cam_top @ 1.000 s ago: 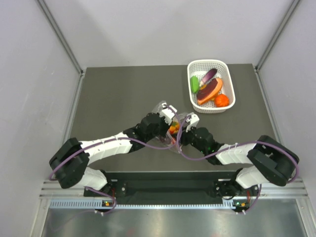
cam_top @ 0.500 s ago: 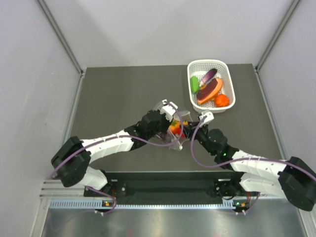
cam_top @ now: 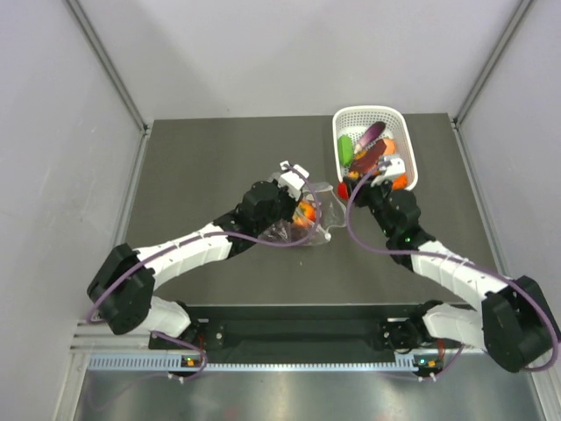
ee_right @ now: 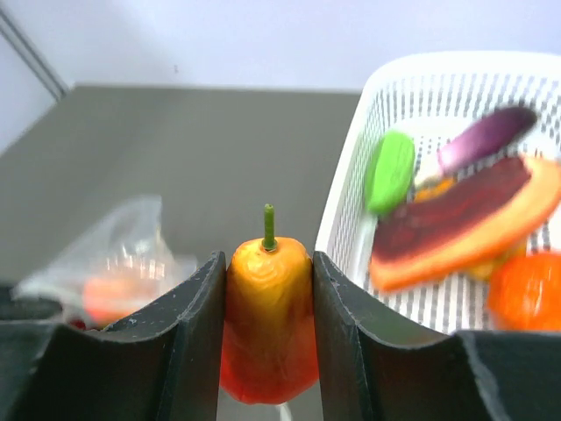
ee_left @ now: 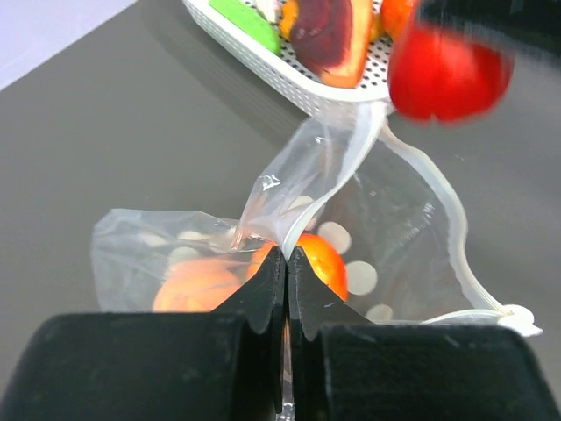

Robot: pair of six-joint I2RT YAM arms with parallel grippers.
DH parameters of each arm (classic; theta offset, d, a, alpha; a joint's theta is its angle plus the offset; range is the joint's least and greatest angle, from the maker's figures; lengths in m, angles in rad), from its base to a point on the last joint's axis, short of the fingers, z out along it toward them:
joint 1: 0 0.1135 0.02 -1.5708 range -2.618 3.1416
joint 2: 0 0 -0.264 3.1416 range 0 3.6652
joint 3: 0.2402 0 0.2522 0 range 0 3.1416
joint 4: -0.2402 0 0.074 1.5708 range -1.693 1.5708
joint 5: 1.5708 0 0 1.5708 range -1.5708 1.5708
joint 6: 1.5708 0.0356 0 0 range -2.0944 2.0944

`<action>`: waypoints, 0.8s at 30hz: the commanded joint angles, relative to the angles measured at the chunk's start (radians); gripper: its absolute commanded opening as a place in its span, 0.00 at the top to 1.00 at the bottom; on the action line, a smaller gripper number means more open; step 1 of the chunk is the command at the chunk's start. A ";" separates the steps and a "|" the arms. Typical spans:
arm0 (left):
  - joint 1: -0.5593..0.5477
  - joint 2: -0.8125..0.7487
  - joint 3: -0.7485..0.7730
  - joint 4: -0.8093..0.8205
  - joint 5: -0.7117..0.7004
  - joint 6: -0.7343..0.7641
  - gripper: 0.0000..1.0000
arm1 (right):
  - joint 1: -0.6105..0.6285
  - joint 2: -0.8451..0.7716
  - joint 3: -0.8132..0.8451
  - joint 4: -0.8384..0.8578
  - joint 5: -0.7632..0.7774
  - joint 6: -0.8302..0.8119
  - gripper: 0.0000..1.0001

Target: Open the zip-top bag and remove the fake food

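Observation:
The zip-top bag lies mid-table, clear with white dots, its mouth open toward the basket. My left gripper is shut on the bag's edge. Inside it rest two pieces of fake food, a red-orange fruit and a paler peach-orange fruit. My right gripper is shut on a red-orange apple-like fruit with a green stem, held above the table just left of the basket. The same fruit shows as a red blur in the left wrist view. From above, the right gripper sits beside the basket's near left corner.
A white lattice basket stands at the back right, with its rim close to my right gripper. It holds a green vegetable, a purple eggplant, an orange-and-purple slice and a round orange fruit. Grey walls enclose the table.
My right arm has swung from the bag's mouth up and right to the basket, carrying the apple-like fruit. The left gripper kept its hold and shifted the bag slightly toward the back.

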 commanded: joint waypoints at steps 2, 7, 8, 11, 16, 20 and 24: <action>0.030 -0.005 0.044 0.075 0.064 0.002 1.00 | -0.099 0.083 0.184 0.039 -0.117 -0.016 0.87; 0.033 0.048 0.050 0.096 0.063 -0.001 1.00 | -0.228 0.252 0.360 0.014 -0.209 0.033 0.88; 0.034 0.062 0.046 0.102 0.058 -0.004 1.00 | -0.239 0.272 0.365 0.032 -0.214 0.056 0.88; 0.039 0.087 0.017 0.150 0.027 -0.024 1.00 | -0.276 0.361 0.365 0.105 -0.223 0.087 0.88; 0.046 0.094 -0.003 0.171 0.013 -0.033 1.00 | -0.300 0.485 0.370 0.181 -0.186 0.078 0.88; 0.050 0.085 -0.026 0.210 0.046 -0.050 1.00 | -0.308 0.486 0.336 0.214 -0.189 0.078 0.88; 0.050 0.099 -0.020 0.211 0.058 -0.051 1.00 | -0.309 0.479 0.327 0.209 -0.157 0.071 0.79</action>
